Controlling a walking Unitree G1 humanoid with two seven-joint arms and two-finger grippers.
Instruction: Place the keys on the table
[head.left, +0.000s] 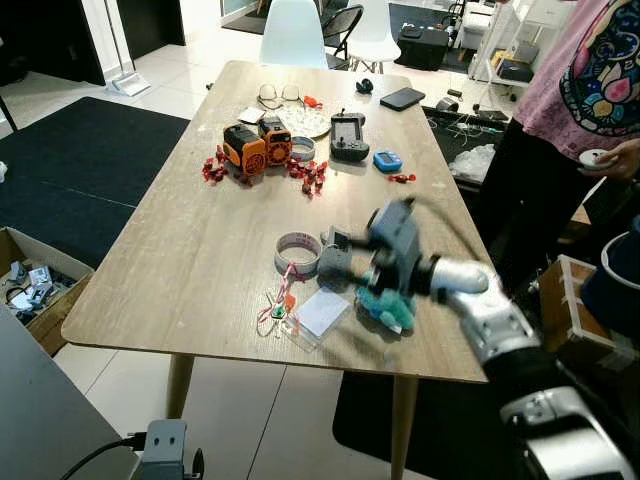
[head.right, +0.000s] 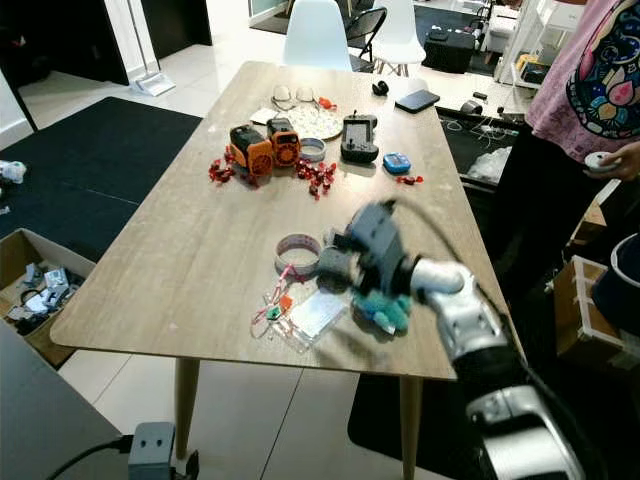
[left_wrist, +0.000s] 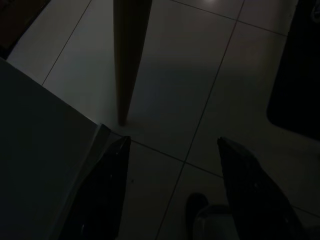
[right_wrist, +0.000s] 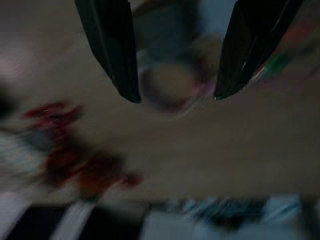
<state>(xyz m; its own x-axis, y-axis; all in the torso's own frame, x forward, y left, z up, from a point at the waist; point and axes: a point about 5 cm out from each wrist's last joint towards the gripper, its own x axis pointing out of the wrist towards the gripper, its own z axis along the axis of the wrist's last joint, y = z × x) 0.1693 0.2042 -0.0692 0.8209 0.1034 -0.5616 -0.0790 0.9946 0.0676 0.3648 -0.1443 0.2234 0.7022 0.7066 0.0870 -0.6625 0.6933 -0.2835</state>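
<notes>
Keys (head.left: 280, 303), lower-centre worktop (head.left: 200, 250), lying just lower-left of right end effector (head.left: 345, 262), fingers parted and empty; right arm nearer.

No text, label, brand, number or sign can be read. The card (head.left: 322, 314) near the front edge of the counter (head.left: 200, 250) is too small for any print to be made out, and the pattern on the person's shirt (head.left: 600, 70) carries no legible words.
</notes>
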